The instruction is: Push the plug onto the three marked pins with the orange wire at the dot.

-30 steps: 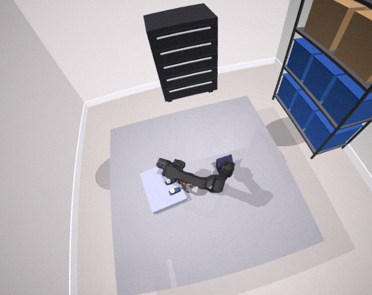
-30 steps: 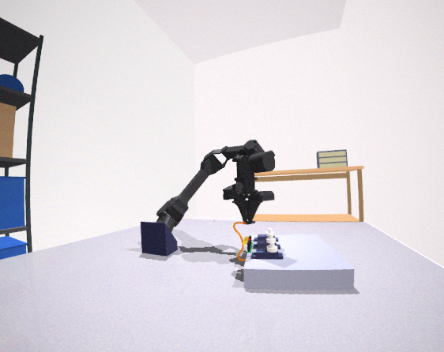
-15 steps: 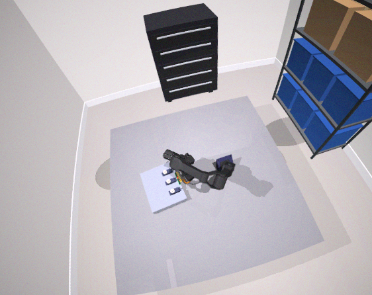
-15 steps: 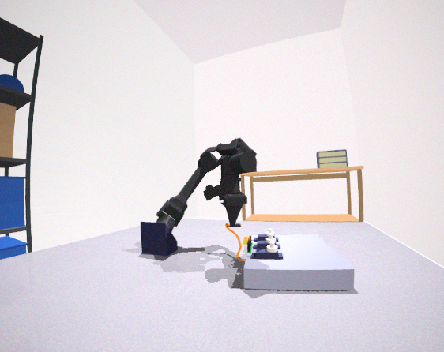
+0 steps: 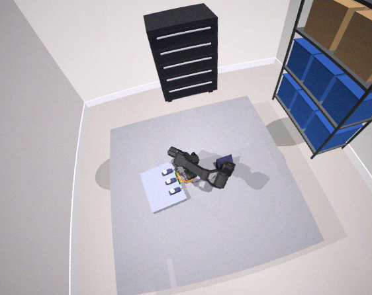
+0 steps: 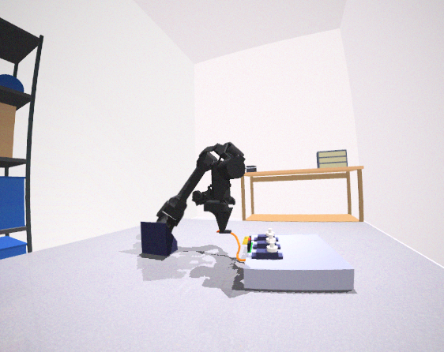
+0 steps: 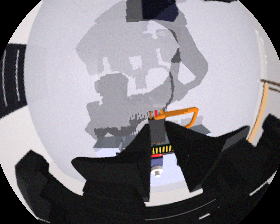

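My gripper (image 6: 224, 230) (image 7: 158, 124) is shut on the small dark plug (image 7: 158, 131). It holds the plug above the table, short of the near edge of the pale holder block (image 5: 151, 195) (image 6: 299, 279). The orange lead (image 5: 187, 181) (image 6: 238, 246) (image 7: 183, 112) loops from the plug down to the block's edge. The pin row (image 7: 162, 149) shows yellow beyond the plug in the wrist view, with red beside it. The coloured strip with the pins also shows in the top view (image 5: 178, 178) and the exterior view (image 6: 249, 244). The plug's holes and the dot cannot be made out.
Several dark blue servos with white horns stand on the block, including a near one (image 5: 174, 190) (image 6: 267, 253). The arm's dark blue base (image 5: 224, 161) (image 6: 155, 238) stands on the table (image 5: 228, 231). A black drawer cabinet (image 5: 185, 49) and a shelf rack stand farther off.
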### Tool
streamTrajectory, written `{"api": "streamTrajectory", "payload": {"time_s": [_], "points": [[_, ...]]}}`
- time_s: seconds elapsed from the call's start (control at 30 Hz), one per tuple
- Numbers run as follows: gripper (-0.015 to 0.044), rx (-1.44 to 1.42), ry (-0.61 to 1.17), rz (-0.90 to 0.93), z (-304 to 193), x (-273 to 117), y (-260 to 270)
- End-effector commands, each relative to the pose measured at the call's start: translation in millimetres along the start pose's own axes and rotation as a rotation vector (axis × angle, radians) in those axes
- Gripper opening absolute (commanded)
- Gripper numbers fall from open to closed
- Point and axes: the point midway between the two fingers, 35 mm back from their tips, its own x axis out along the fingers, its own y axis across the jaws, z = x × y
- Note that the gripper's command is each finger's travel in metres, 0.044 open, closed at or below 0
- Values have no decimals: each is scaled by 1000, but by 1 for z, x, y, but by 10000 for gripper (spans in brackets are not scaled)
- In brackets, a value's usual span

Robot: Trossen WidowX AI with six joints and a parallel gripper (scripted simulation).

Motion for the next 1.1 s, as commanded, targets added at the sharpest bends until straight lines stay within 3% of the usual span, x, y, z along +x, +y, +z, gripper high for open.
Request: {"api": "streamTrajectory", "payload": {"time_s": [0.0,1.07], "points": [[0,11,-3,-8,1,21,-2],[0,9,-1,-9,-37,27,-3]]}}
